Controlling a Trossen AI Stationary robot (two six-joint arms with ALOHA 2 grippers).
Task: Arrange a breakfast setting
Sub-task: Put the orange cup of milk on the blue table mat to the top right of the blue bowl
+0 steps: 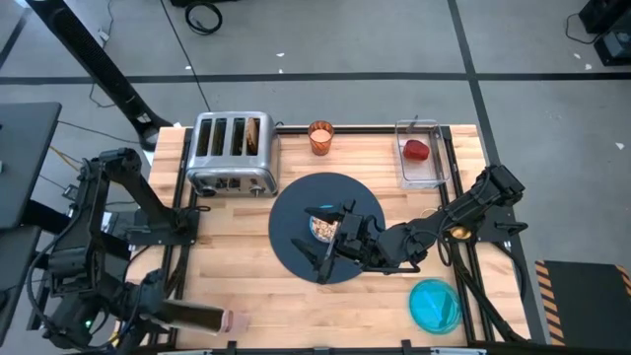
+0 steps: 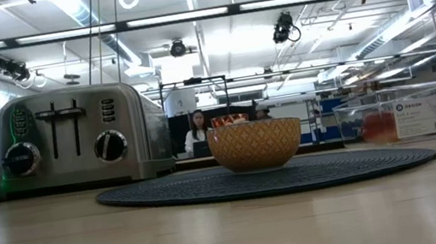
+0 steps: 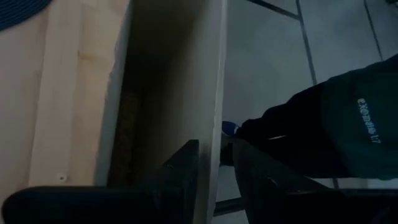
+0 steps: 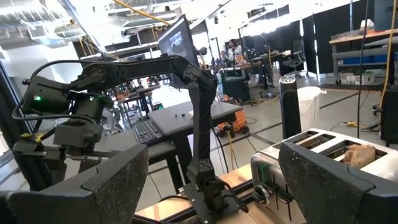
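Observation:
The dark-blue round mat (image 1: pixel 296 212) lies mid-table. The small bowl (image 1: pixel 322 229) stands on it, also in the low view (image 2: pixel 256 145). My right gripper (image 1: pixel 332 242) is open above the bowl and mat, pointing toward the table's left (image 4: pixel 211 186). The orange cup (image 1: pixel 320 136) stands at the far edge. The toast slice (image 1: pixel 255 133) sticks out of a toaster slot (image 4: pixel 359 154). The red fruit (image 1: pixel 418 150) lies in a clear tub. The teal plate (image 1: pixel 435 305) lies near right. My left gripper (image 3: pixel 217 168) is at the table's near-left corner, fingers part open around the wall of an open box. No spoon shows.
The silver toaster (image 1: pixel 232 156) stands at the far left of the table. The clear tub (image 1: pixel 422 153) stands far right. A person's dark leg and blue shoe (image 3: pixel 323 124) show on the floor beside the table's edge. Bare wood shows at near left.

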